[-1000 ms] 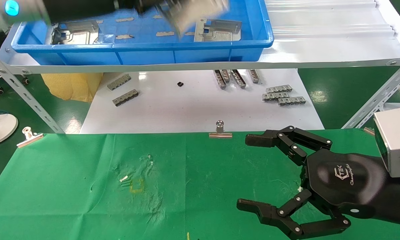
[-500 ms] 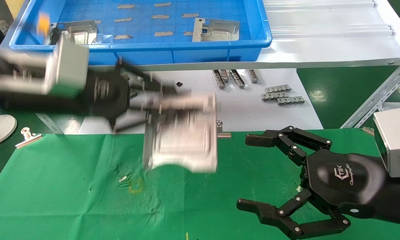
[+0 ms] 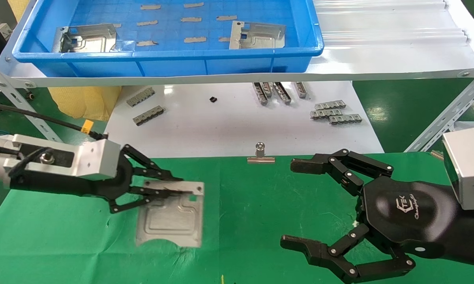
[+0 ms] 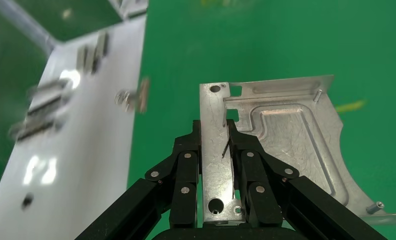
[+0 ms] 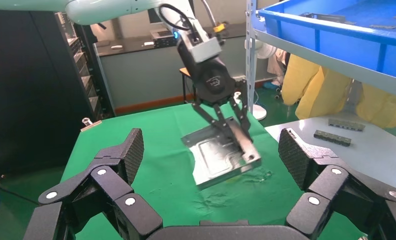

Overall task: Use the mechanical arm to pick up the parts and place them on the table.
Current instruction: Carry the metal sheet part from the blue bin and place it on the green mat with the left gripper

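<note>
The left gripper point(image 3: 162, 188) is clamped on one edge of a part point(image 3: 169, 215), its black link fingers point(image 4: 186, 165) pinching the flat strip of the plate that carries the small holes. The plate hangs tilted over the green surface point(image 3: 252, 205), on the robot's left side; the right wrist view shows its low corner (whether it touches the cloth, or how far above it is, cannot be told). The curved notch lies on the edge away from the white board point(image 3: 237, 122).

The right gripper point(image 3: 319, 205) is held over the green surface on the robot's right, fingers spread wide with nothing between them, well apart from the held plate.

Beyond the surface's far edge, a silver binder clip point(image 3: 261, 154) grips the cloth. Small grey slotted strips point(image 3: 335, 112) lie on the white board behind it. Higher up, a blue tray point(image 3: 181, 65) on the shelf holds two more parts, one near its left end point(image 3: 87, 38) and one toward its right point(image 3: 257, 36).
</note>
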`<action>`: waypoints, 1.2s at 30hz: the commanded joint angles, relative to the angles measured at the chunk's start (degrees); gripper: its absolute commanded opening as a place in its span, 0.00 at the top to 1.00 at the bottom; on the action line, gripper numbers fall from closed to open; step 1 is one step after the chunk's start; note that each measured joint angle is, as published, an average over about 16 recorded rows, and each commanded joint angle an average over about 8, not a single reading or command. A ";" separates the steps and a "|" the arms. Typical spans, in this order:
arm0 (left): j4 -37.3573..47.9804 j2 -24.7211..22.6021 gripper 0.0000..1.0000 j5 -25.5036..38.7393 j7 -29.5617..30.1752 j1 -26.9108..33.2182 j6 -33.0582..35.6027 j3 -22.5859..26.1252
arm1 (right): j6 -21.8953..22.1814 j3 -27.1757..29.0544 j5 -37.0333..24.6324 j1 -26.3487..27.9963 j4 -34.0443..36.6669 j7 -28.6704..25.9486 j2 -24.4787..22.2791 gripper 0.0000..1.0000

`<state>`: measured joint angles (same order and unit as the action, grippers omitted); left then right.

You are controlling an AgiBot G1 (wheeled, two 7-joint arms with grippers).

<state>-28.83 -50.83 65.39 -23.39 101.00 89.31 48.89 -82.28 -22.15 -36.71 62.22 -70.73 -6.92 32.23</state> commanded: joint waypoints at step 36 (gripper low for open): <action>26.26 -8.49 0.82 5.41 -21.64 -0.53 -4.28 2.69 | 0.00 0.00 0.00 0.00 0.00 0.00 0.00 0.00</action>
<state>-2.61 -59.33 70.64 -45.08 100.55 84.73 51.46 -82.28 -22.15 -36.71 62.22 -70.73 -6.92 32.23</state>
